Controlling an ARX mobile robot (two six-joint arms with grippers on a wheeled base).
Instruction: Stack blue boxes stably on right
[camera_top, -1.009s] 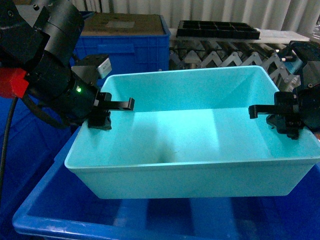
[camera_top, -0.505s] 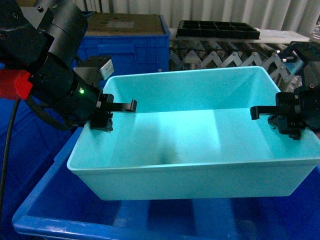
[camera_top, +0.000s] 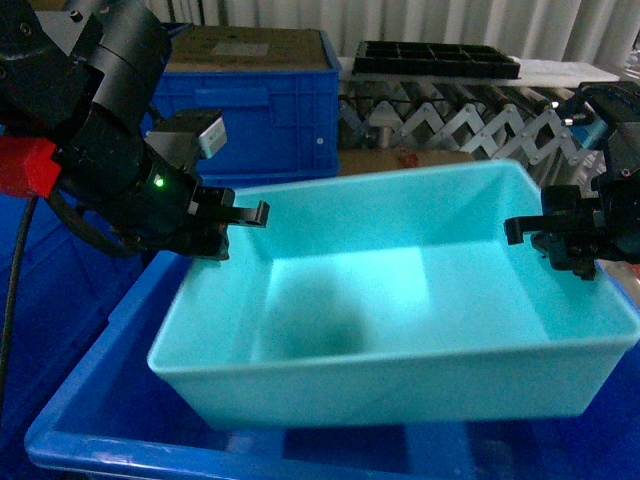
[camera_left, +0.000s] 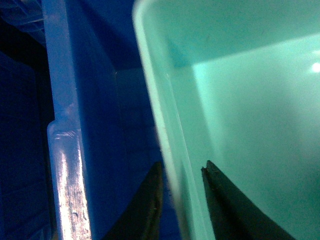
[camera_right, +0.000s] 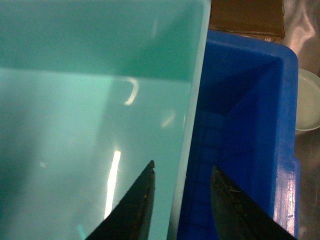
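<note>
turquoise glossy plastic tub (camera_top: 400, 300) hangs tilted inside the dark-blue ribbed crate (camera_top: 90, 420), not seated yet. left gripper (camera_left: 182, 200) and right gripper (camera_right: 182, 200) straddle opposite rims, opening to let go of them.

One turquoise tub (camera_top: 400, 320), several dark-blue crates (camera_top: 120, 440) (camera_top: 260, 110), two grippers (camera_top: 225, 225) (camera_top: 545, 235).

Glossy smooth plastic turquoise tub (camera_top: 400, 300)
</note>
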